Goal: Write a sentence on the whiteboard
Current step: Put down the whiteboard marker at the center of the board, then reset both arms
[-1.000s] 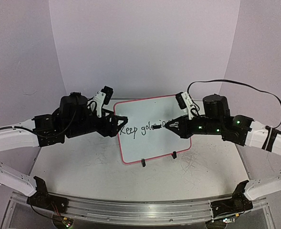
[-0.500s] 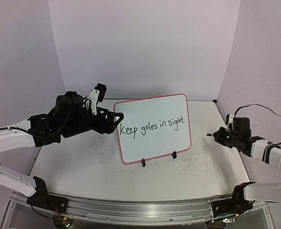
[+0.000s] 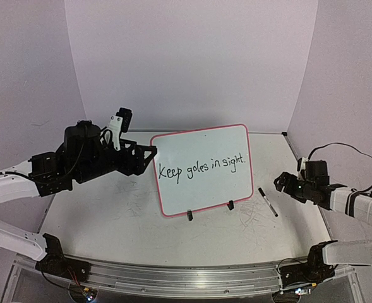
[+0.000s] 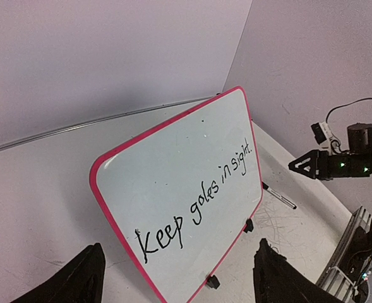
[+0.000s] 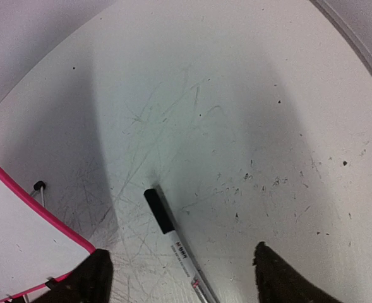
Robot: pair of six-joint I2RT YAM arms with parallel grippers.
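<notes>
sentence [image 3: 201, 166] finished on the whiteboard [image 3: 204, 192], standing mid table [image 3: 110, 221]
left fingers [image 4: 78, 278] and right fingers [image 5: 88, 278] both spread, empty; a careless left swing could tip the whiteboard, or the loose marker [image 3: 268, 202] might roll off.

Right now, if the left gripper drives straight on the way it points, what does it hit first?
The whiteboard. The open left gripper faces its left half, near the start of the sentence, with nothing between. How close it is, the views don't settle.
</notes>
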